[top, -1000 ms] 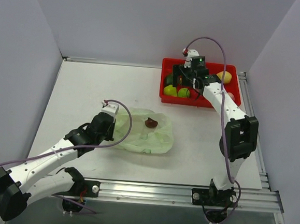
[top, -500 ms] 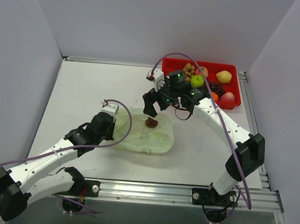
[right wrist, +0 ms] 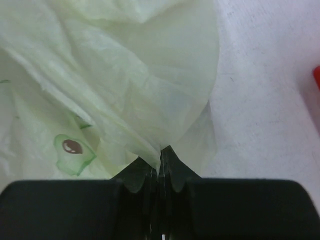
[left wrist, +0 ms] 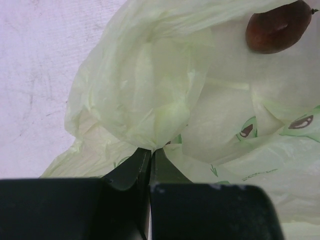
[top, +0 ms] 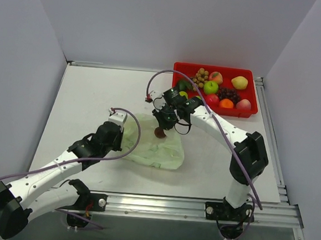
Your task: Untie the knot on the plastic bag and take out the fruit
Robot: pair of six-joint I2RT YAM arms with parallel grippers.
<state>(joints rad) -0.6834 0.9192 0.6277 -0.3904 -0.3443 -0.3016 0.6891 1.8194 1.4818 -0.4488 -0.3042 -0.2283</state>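
My right gripper [right wrist: 159, 160] left the red tray [top: 216, 67] and just clamped on plastic bag [right wrist: 125, 75] film. My left gripper [left wrist: 150, 155] pinches the opposite edge (unchanged). The brown fruit [left wrist: 277, 27] lies on the bag ahead-right of the left tips, probably the last piece. White table [top: 95, 98], plain grey walls [top: 157, 25].

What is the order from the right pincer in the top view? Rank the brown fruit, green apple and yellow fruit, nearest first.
1. Brown fruit, at the plastic bag, right beside the right pincer.
2. Green apple, middle of the red tray.
3. Yellow fruit, tray's back right corner.
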